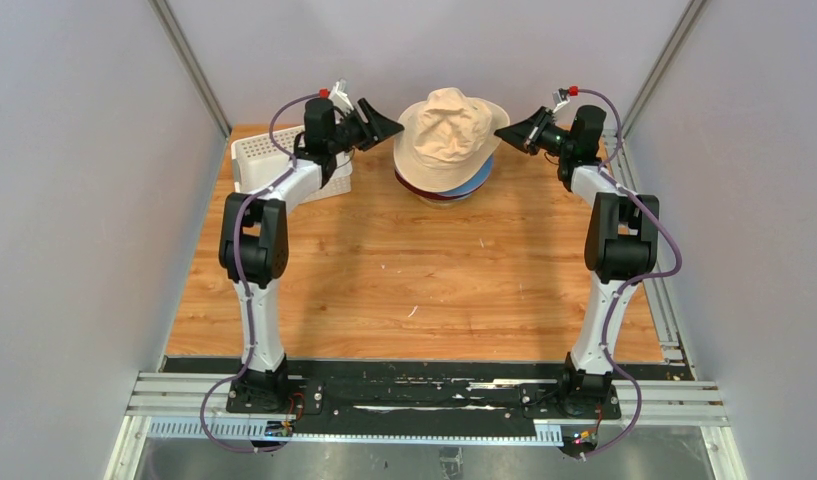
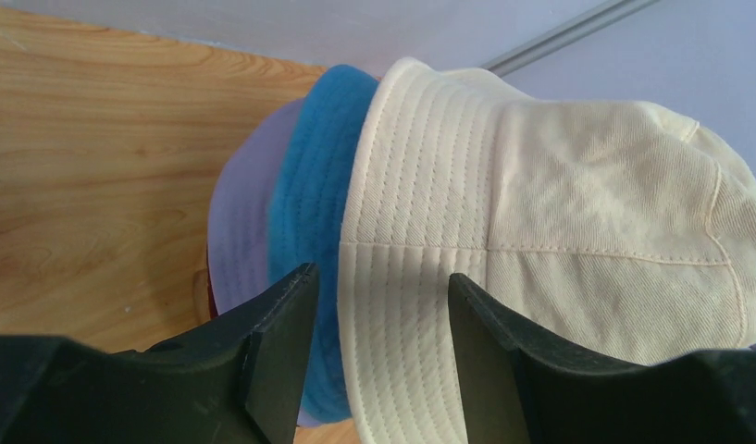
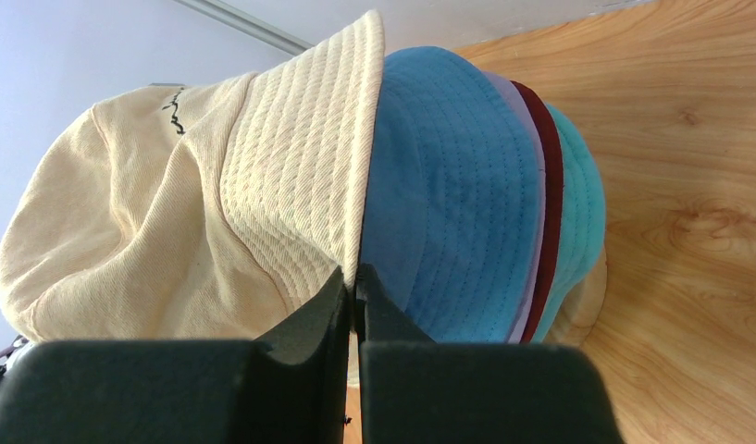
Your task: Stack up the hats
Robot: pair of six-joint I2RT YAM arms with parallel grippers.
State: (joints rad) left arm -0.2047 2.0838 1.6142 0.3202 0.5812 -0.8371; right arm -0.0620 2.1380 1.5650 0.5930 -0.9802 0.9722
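Sitting crown-up on the pile, the beige hat covers the blue hat, lavender hat, dark red hat and teal hat at the far middle of the table. It lies between the arms, equally near each. The right gripper, fingers pressed together, pinches its brim edge. The left gripper, fingers spread, frames the opposite brim.

The beige hat is cream twill, its brim ringed with rows of matching stitching, a dark embroidered squiggle on its crown. Under it show the blue hat, lavender hat, dark red hat and teal hat; the table is orange-brown wood grain.
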